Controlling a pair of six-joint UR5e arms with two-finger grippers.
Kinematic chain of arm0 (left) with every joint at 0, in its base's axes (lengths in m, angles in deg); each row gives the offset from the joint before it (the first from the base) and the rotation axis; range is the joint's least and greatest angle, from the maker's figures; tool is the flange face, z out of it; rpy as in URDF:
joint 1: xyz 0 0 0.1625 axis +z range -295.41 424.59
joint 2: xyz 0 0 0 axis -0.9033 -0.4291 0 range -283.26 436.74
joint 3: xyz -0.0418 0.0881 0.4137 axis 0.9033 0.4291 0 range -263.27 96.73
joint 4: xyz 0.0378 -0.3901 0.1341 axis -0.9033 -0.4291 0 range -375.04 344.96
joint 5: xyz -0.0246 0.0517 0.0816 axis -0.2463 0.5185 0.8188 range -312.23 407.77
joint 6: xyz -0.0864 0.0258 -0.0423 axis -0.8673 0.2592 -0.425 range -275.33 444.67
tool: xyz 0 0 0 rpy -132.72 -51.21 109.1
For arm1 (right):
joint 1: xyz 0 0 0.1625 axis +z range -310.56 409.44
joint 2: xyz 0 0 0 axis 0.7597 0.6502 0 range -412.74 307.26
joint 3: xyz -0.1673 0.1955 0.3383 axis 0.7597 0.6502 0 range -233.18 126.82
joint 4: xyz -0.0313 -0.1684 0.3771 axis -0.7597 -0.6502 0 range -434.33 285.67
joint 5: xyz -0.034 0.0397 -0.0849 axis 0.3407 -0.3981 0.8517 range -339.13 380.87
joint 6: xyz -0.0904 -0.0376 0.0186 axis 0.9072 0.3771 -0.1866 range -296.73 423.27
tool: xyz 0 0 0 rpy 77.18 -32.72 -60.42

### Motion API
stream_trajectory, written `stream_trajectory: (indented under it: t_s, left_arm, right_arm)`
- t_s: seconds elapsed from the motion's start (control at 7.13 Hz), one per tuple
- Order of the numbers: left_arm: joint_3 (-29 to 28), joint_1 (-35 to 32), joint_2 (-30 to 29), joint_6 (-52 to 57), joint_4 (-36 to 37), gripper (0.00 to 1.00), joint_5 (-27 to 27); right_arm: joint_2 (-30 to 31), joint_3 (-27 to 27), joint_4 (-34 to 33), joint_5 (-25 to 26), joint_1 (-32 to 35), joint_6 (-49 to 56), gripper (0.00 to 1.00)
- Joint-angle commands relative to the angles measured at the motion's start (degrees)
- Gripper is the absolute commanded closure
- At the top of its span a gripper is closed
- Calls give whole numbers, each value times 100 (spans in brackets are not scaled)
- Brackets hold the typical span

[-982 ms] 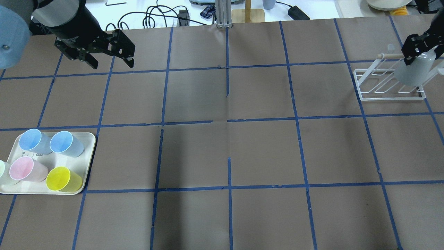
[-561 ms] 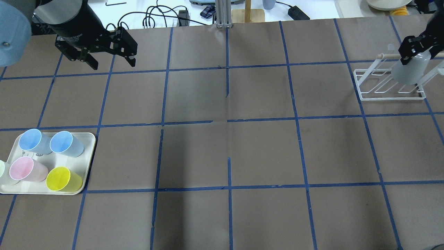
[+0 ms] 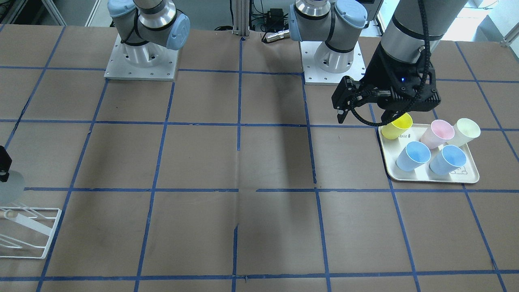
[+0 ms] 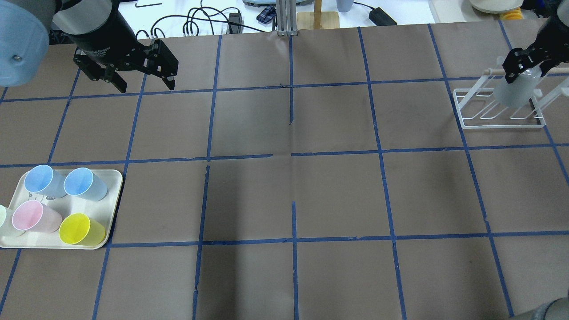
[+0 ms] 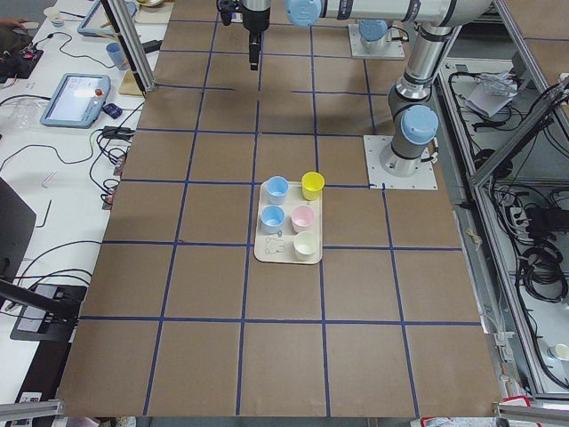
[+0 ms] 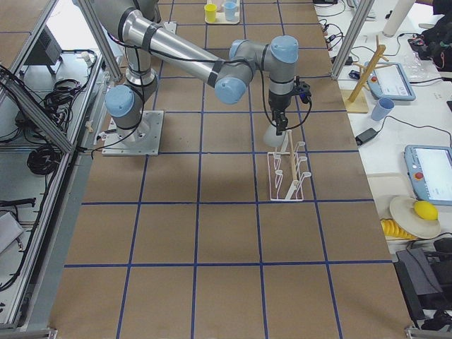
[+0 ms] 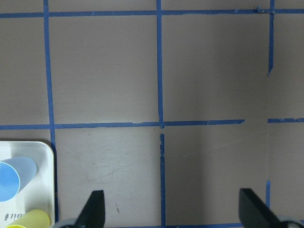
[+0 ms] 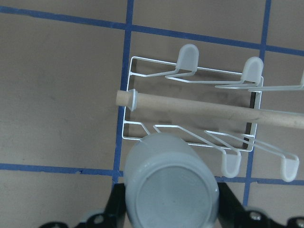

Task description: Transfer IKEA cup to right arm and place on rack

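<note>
My right gripper [image 4: 519, 66] is shut on the pale grey IKEA cup [image 4: 514, 92], gripping near its base with the mouth pointing down. It holds the cup just above the white wire rack [image 4: 471, 122], on the near side of its wooden peg [image 8: 190, 105]. In the right wrist view the cup [image 8: 171, 185] hangs over the rack's near rods [image 8: 190, 78]. The exterior right view shows the cup [image 6: 274, 134] at the rack's end [image 6: 286, 187]. My left gripper [image 4: 144, 83] is open and empty at the far left of the table.
A cream tray [image 4: 114, 178] at the near left holds several cups: two light blue, a pink one, a yellow one [image 4: 82, 230] and a pale one at the edge. Cables and a wooden stand [image 4: 317, 18] lie beyond the table's far edge.
My right gripper has carried the cup left and lower, closer over the rack. My left gripper has stayed in place, still open.
</note>
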Motion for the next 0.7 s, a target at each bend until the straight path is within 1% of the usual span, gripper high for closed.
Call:
stream_trajectory:
  t_s: [0.0,0.28,0.42,0.56]
  left_arm:
    - [7,0,-7,0,10,0,-5]
    - [7,0,-7,0,10,0,-5]
    - [16,0,-7,0,10,0,-5]
    - [16,0,-7,0,10,0,-5]
  right_arm:
    - [-85,-9,-49,-9,0,38,48]
    - [-190,-70,-198,0,0,38,47]
    - [-191,-79,-199,0,0,29,39]
    - [-217,-62,-208,0,0,72,26]
